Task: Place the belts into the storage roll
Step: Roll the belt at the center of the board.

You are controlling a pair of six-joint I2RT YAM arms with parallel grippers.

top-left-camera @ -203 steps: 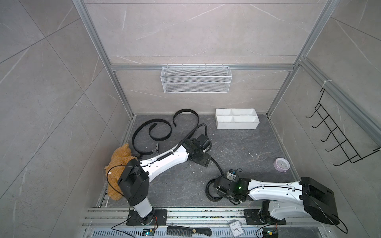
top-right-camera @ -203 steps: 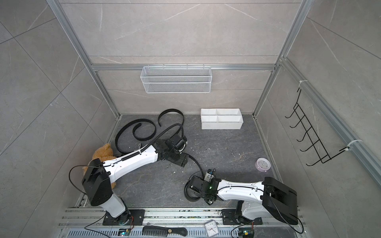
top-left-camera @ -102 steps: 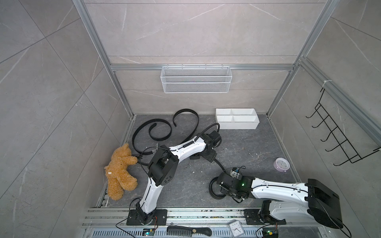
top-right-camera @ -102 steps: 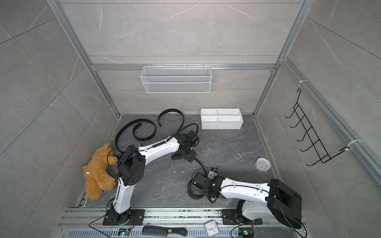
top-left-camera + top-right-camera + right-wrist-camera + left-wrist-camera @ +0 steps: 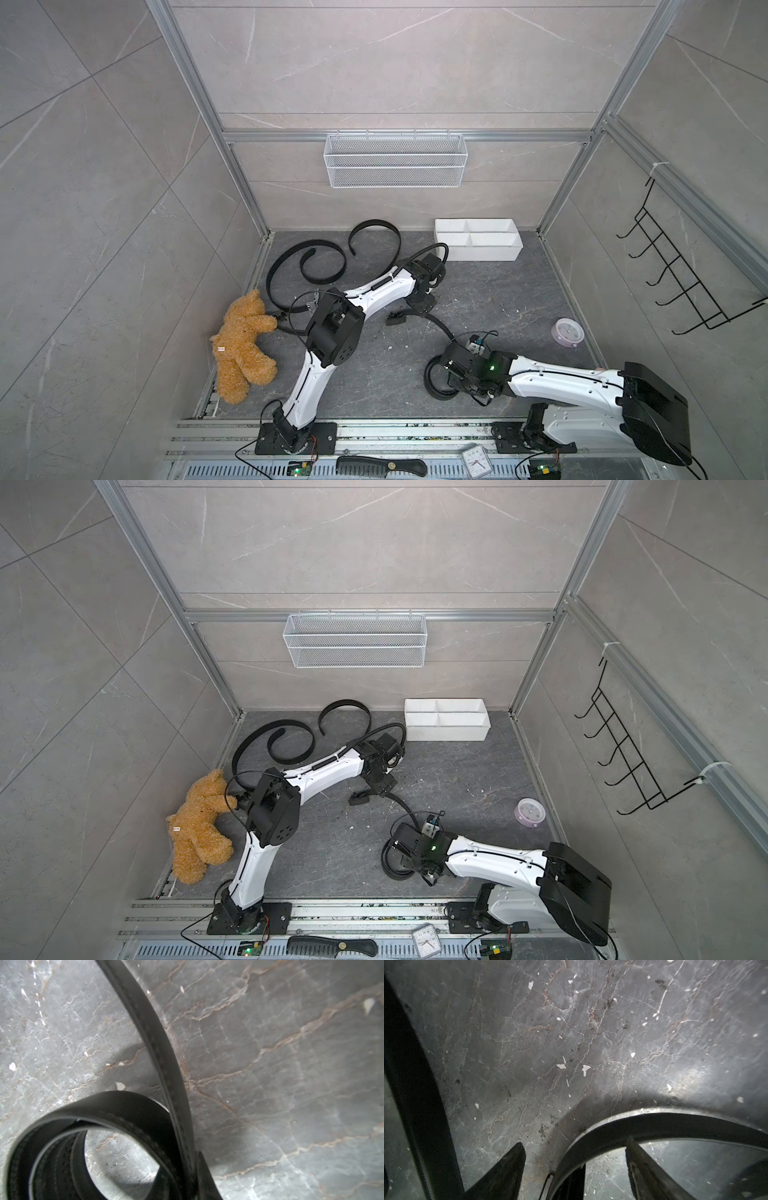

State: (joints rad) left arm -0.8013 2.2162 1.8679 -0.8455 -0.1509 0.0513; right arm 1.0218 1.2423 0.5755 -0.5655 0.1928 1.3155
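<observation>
One belt [image 5: 441, 328] runs across the dark floor from my left gripper [image 5: 409, 313] to a coil [image 5: 436, 380] under my right gripper [image 5: 452, 374]. In the left wrist view the left gripper [image 5: 575, 1147] is open, and the strap [image 5: 654, 1124] arcs between its fingers [image 5: 508, 1169]. The right gripper [image 5: 192, 1169] is shut on the strap [image 5: 162, 1053] beside the coil [image 5: 108, 1113]. Two more belts lie at the back left, a spiral [image 5: 307, 259] and an arc [image 5: 374, 226]. The storage roll [image 5: 478, 254], a white four-compartment tray, stands by the back wall in both top views [image 5: 446, 732].
A brown teddy bear [image 5: 243, 345] lies at the left wall. A white wire basket [image 5: 395, 160] hangs on the back wall and a black hook rack [image 5: 681, 282] on the right wall. A pink clock [image 5: 567, 332] sits at the right. A comb [image 5: 380, 465] and a small clock [image 5: 476, 457] lie on the front rail.
My left arm's elbow has risen off the teddy bear, uncovering it, and its gripper has shifted right, toward the tray. The right arm has moved slightly, still gripping the coiled belt.
</observation>
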